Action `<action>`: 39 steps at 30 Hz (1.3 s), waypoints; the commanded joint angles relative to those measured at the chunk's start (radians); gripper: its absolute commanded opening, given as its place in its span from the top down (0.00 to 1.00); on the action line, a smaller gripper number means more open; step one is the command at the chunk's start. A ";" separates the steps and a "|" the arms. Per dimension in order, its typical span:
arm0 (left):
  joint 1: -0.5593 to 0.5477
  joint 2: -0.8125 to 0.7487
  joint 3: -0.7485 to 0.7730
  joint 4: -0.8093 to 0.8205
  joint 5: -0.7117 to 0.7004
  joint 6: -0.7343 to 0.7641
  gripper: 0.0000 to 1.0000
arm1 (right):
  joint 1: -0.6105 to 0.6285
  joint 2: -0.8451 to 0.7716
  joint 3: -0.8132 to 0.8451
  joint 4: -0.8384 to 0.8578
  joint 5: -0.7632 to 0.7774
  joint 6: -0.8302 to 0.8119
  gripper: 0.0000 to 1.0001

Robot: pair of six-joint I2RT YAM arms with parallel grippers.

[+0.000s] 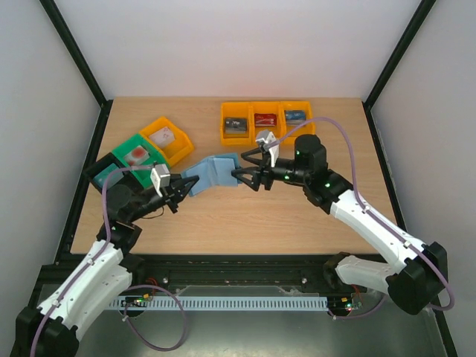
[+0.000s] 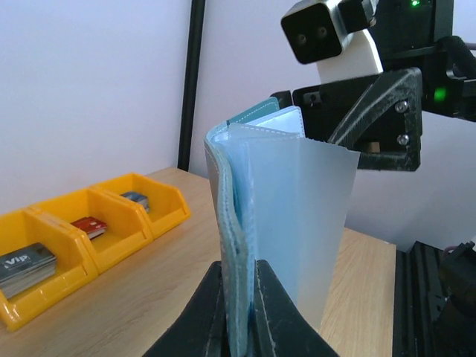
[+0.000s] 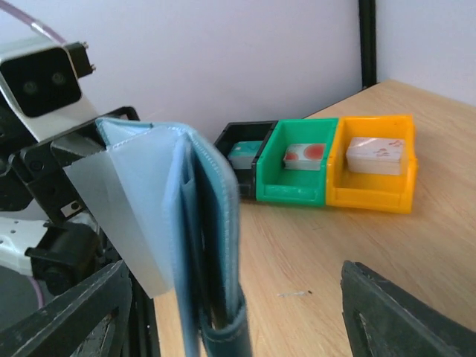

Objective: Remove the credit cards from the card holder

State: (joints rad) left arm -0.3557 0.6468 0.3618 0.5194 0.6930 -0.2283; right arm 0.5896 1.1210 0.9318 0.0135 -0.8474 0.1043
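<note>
The teal-blue card holder (image 1: pixel 216 171) is held upright in the air over the table's middle, partly open, with a pale clear sleeve fanned out. My left gripper (image 1: pixel 184 187) is shut on its lower edge, as the left wrist view shows (image 2: pixel 242 297) under the card holder (image 2: pixel 275 193). My right gripper (image 1: pixel 239 164) is open at its other end. In the right wrist view (image 3: pixel 238 327) the jaws stand wide apart either side of the card holder (image 3: pixel 201 216), not touching it. I cannot tell whether a card is inside its pockets. Credit cards lie in the bins.
A row of yellow bins (image 1: pixel 265 132) at the back holds a grey card (image 1: pixel 236 125), a red card (image 1: pixel 265 119) and a blue card (image 1: pixel 294 115). At the left, a black bin (image 3: pixel 236 137), a green bin (image 3: pixel 290 190) and a yellow bin (image 3: pixel 372 195) each hold a card.
</note>
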 commanded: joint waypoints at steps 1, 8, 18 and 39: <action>0.003 -0.027 0.016 0.074 0.034 0.004 0.98 | 0.048 0.021 0.019 0.014 0.039 -0.038 0.26; 0.003 -0.054 0.018 0.068 0.066 0.059 0.98 | 0.049 0.011 0.071 -0.099 0.084 -0.125 0.27; 0.004 -0.059 0.017 0.081 0.071 0.089 0.98 | 0.049 -0.089 0.092 -0.200 0.157 -0.210 0.20; 0.003 -0.055 0.013 0.094 0.061 0.066 0.98 | 0.207 0.062 0.106 0.017 0.117 -0.032 0.17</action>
State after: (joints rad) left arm -0.3550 0.5934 0.3618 0.5415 0.7475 -0.1650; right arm 0.7246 1.1435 1.0187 -0.0849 -0.7677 0.0242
